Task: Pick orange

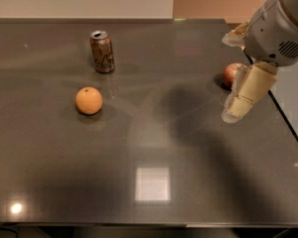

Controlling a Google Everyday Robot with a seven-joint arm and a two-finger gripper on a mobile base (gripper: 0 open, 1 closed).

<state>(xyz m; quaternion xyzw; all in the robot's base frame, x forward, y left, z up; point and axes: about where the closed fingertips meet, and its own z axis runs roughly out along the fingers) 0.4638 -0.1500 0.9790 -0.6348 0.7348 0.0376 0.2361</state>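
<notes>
The orange (89, 100) is a round, plain orange fruit with a small dark stem dimple. It sits on the dark table (154, 148), left of centre. My gripper (233, 110) hangs at the right side of the table, above the surface and far to the right of the orange. It partly covers the red apple (232, 74) behind it.
A brown drink can (102, 51) stands upright behind the orange, toward the back. The table's right edge (288, 128) runs just right of the gripper. A bright light reflection (152, 184) lies on the table near the front.
</notes>
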